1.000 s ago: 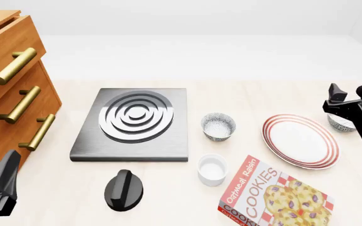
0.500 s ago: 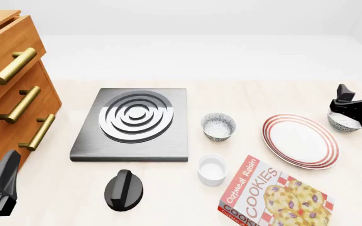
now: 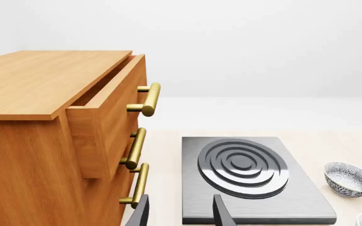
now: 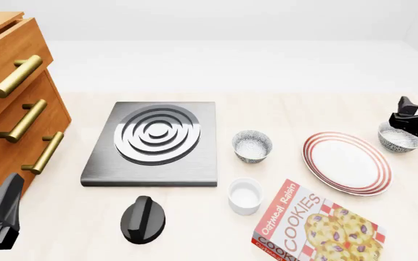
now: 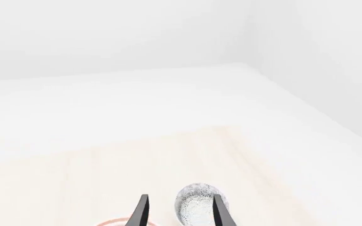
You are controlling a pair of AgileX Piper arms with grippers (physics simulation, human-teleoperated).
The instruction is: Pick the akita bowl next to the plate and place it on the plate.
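Observation:
The akita bowl (image 4: 399, 137), speckled grey-black outside and white inside, sits on the table just off the right edge of the plate (image 4: 347, 163), a white plate with red rings. My right gripper (image 4: 410, 117) hovers above and slightly behind this bowl, open and holding nothing. In the right wrist view the bowl (image 5: 200, 208) shows between the two dark fingers of the gripper (image 5: 179, 209), with a sliver of plate rim (image 5: 115, 221) beside it. My left gripper (image 4: 4, 212) rests open at the near left, by the drawers.
A second speckled bowl (image 4: 252, 145) stands left of the plate. A white cup (image 4: 245, 195), a cookie box (image 4: 314, 225) and a black knob (image 4: 143, 218) lie nearer. A grey slab with silver rings (image 4: 154, 142) and wooden drawers (image 4: 13, 103) are at left.
My right gripper has moved to the right, uncovering the bowl beside the plate's right edge. The left arm and all objects have stayed still.

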